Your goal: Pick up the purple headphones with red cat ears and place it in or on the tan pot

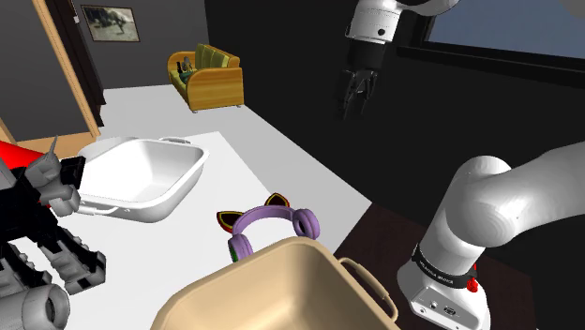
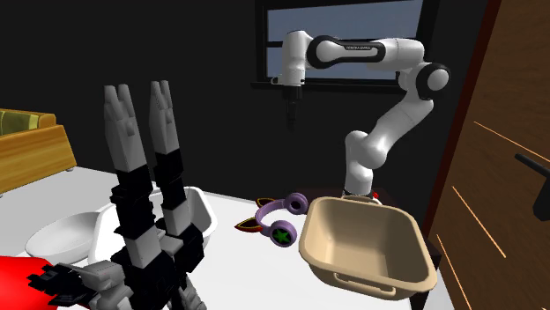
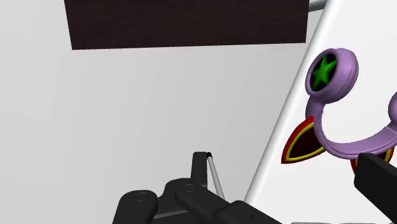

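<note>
Jaws hang high above the white bench, pointing down, parted and holding nothing. In the wrist view the black fingers stand well apart, with bare surface between them.

Well below the jaws and off to one side lie the headphones, resting on the bench. They have a purple band, purple ear cups, a green star on one cup's face, and two red cat ears edged in yellow. From the wrist they show just beside one finger, outside the gap and untouched.

The tan pot stands on the bench, also far beneath the jaws and just beside the headphones. In the shoulder view its rim hides part of one ear cup, and I cannot tell whether the two touch.

A white two-handled basin sits on the headphones' other side, apart from them. A black and grey toy robot with red parts stands beside the basin, farthest from the jaws. A yellow sofa stands on the floor past the bench.
</note>
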